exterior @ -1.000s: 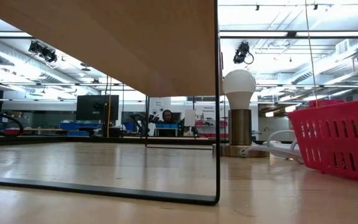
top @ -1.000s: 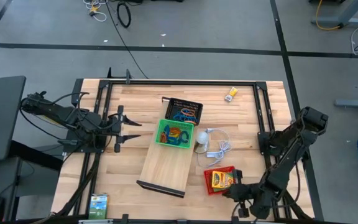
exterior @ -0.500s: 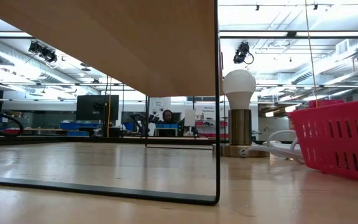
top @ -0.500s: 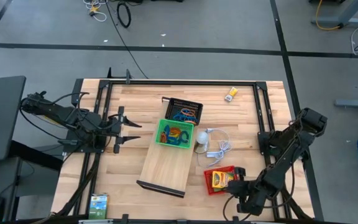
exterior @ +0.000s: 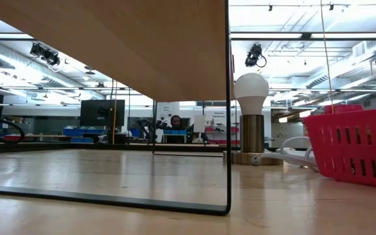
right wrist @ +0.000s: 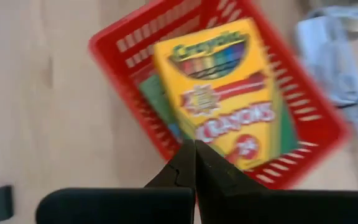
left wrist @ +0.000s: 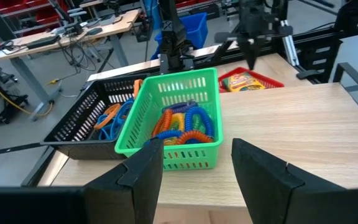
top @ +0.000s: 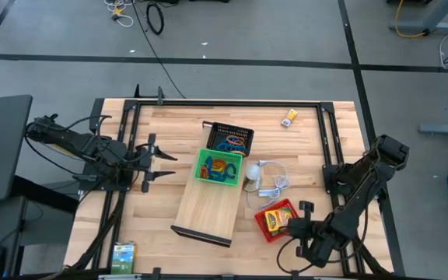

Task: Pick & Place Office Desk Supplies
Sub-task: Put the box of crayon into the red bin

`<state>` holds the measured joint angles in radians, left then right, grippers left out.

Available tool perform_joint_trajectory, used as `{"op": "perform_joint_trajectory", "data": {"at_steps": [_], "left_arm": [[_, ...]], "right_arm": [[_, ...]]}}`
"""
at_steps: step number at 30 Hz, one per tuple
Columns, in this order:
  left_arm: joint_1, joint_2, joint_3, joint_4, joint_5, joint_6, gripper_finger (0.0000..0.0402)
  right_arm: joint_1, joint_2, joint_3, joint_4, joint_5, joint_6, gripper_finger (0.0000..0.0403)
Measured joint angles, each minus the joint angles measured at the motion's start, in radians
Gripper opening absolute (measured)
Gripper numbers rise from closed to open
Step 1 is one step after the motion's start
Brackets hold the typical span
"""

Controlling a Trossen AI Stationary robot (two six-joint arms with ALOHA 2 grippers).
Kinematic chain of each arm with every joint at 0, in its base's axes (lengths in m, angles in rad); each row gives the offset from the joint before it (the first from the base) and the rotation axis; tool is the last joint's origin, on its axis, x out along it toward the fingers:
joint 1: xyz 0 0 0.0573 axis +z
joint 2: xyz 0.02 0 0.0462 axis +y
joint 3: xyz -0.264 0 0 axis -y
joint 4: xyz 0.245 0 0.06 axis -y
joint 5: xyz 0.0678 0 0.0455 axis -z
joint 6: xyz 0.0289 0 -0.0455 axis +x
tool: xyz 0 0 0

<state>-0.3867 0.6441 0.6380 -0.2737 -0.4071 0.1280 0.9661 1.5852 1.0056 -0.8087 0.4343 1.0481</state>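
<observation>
Red tray (top: 276,220) at the worktop's (top: 169,117) right front holds the crayon box (top: 277,221); right hand (top: 303,227) beside it is shut and empty, so lift clear without nudging the rim, while left hand (top: 148,162) waits part-open, empty.

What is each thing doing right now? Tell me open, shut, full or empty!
left gripper: open, holding nothing.
right gripper: shut, holding nothing.
red tray: holds a crayon box.
green tray: full of coiled bands.
black tray: holds bands.
lamp: upright, unlit.
</observation>
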Motion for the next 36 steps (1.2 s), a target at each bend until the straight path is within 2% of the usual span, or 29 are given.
{"op": "perform_joint_trajectory", "data": {"at_steps": [7, 9, 15, 26, 36], "left_arm": [[0.000, 0.000, 0.000, -0.003, 0.009, 0.000, 0.0197], [0.000, 0.000, 0.000, -0.003, 0.009, 0.000, 0.0197], [0.000, 0.000, 0.000, -0.011, 0.009, 0.000, 0.0197], [0.000, 0.000, 0.000, -0.011, 0.009, -0.001, 0.0197], [0.000, 0.000, 0.000, -0.011, 0.025, 0.002, 0.0197]], "right_arm": [[-0.015, 0.000, 0.025, -0.056, 0.060, 0.021, 0.0000], [-0.022, 0.000, 0.025, -0.054, 0.043, 0.020, 0.0000], [-0.023, 0.000, 0.042, -0.035, -0.100, 0.013, 0.0000], [-0.041, 0.002, 0.042, 0.040, -0.066, -0.026, 0.0000], [-0.090, 0.109, 0.042, 0.098, -0.096, -0.116, 0.0000]]}}
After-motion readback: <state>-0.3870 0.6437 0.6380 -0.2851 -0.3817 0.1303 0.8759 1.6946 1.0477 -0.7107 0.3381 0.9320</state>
